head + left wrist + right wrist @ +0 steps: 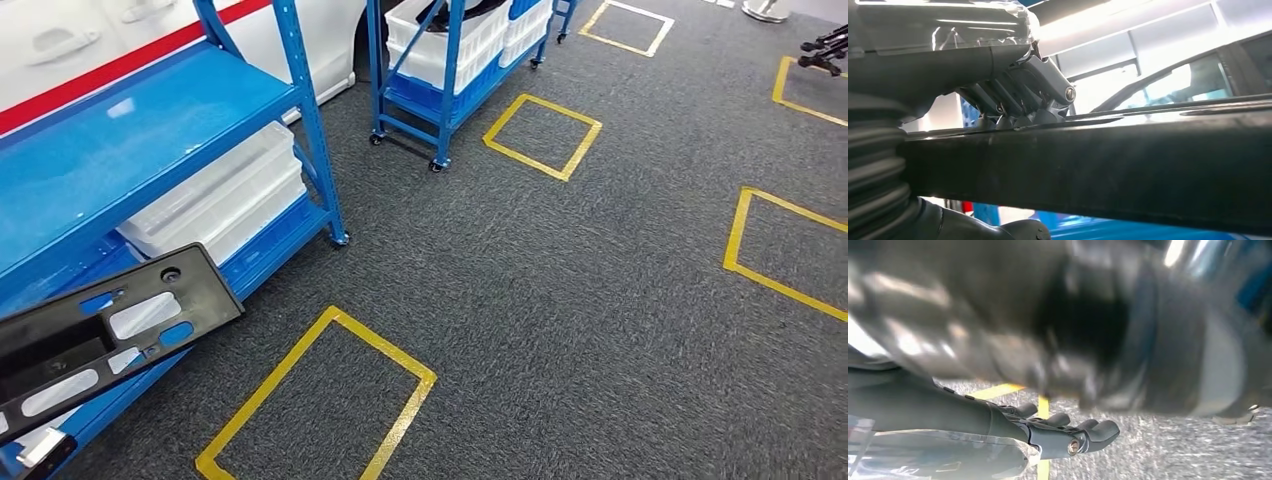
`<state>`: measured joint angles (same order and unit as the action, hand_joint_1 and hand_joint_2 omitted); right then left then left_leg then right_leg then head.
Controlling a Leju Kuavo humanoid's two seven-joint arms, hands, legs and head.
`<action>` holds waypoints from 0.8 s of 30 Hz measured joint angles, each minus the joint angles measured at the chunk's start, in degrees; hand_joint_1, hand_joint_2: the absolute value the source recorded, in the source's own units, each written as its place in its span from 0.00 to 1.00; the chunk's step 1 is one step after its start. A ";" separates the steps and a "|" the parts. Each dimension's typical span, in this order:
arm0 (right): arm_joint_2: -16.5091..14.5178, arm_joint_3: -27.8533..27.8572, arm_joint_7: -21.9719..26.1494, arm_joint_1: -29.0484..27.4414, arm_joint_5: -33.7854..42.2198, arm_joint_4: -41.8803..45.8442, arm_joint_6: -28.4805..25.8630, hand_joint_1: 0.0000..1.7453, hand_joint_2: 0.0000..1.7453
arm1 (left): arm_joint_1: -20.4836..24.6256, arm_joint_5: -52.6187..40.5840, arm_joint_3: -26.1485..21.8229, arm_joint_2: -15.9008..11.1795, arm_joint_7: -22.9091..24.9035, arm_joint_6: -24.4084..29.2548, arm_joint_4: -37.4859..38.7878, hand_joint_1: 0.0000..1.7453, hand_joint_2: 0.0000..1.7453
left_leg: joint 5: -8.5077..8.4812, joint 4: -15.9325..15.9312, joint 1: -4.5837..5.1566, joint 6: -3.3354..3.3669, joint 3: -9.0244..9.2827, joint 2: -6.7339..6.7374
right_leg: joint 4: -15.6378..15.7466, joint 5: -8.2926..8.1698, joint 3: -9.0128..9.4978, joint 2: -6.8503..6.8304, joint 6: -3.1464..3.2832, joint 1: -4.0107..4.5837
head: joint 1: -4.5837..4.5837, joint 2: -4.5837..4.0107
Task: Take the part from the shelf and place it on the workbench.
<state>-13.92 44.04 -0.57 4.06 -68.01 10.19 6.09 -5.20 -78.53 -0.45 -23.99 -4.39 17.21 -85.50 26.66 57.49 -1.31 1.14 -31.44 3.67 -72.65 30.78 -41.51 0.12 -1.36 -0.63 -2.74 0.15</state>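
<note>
At the lower left of the head view, the part (105, 335), a long black plastic panel with cut-out windows, juts out over the lower edge of the blue shelf (130, 140), whose lower level carries translucent white bins (225, 195). In the left wrist view we see the left hand (1020, 102) with its fingers (998, 107) pressed down on the upper face of the part (1098, 165) and the thumb (1018, 231) curled beneath it, so this hand clamps the panel. In the right wrist view the right hand (1058, 432) lies with fingers extended side by side beside a blurred, shiny, rounded mass close to the camera; it is empty, over the floor.

We judge the step in hand to be the carry away from the shelf toward the workbench, which none of these views includes. The grey carpet (600, 280) carries yellow tape squares (320, 400). To do this well, we keep the panel level, hold the left clamp firm, support the far end from below, and turn slowly so the long end clears the shelf uprights (315, 130).
</note>
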 joint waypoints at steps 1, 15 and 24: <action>0.04 -0.18 -0.03 0.04 -0.11 0.02 0.07 0.00 0.00 | -0.44 0.00 -0.59 0.00 -0.10 0.11 -0.29 1.00 1.00 | 0.09 0.02 -0.07 -0.23 0.13 0.54 | 4.01 -1.77 2.47 -0.90 -0.04 -0.07 | 0.00 0.00; 0.02 -1.62 0.09 0.08 -0.93 0.02 1.64 0.00 0.00 | -2.58 -0.70 -4.60 0.14 -1.34 1.12 -1.55 1.00 1.00 | 7.84 17.19 -0.13 -2.91 -7.04 -3.39 | 14.56 -4.98 7.99 3.06 4.02 1.06 | 0.03 0.00; 0.06 -1.52 0.03 0.10 0.19 0.03 2.15 0.00 0.00 | -2.44 -0.85 -4.92 0.48 -1.67 1.15 -2.22 1.00 1.00 | 0.40 1.13 -0.22 -0.85 -0.32 -5.09 | 12.03 -4.22 5.94 6.10 1.70 0.92 | 0.01 0.00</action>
<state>-13.86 42.52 -0.54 4.16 -67.82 10.21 8.25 -7.64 -79.38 -5.37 -23.51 -6.05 18.36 -87.72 27.06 58.61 -1.54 0.29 -31.76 -1.42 -60.62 26.56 -35.57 6.22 0.34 0.30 -2.73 0.15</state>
